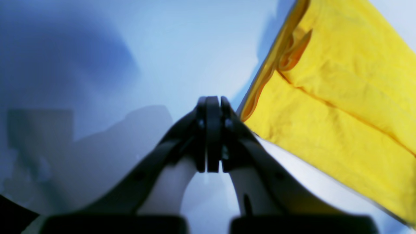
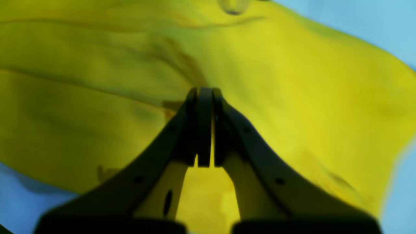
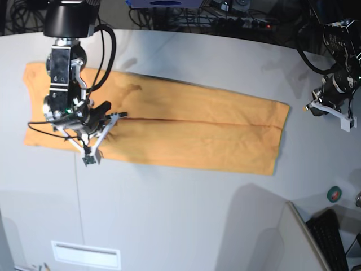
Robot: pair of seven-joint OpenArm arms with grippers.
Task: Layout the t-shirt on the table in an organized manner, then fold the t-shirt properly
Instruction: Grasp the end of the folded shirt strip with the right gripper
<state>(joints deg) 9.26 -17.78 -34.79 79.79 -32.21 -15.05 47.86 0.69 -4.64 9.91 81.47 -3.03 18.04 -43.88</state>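
Only overhead: whole folded t-shirt [image 3: 163,127].

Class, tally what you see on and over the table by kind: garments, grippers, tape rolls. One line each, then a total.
Garments: 1, the t-shirt
Grippers: 2, right gripper and left gripper
Tape rolls: 1, green tape roll
Total: 4

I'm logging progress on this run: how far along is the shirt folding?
Done: the t-shirt lies flat on the table, sides already folded into a long strip. In hand: nothing; the right gripper hovers shut over one end, the left gripper shut beside the other. Left: folding the strip across.
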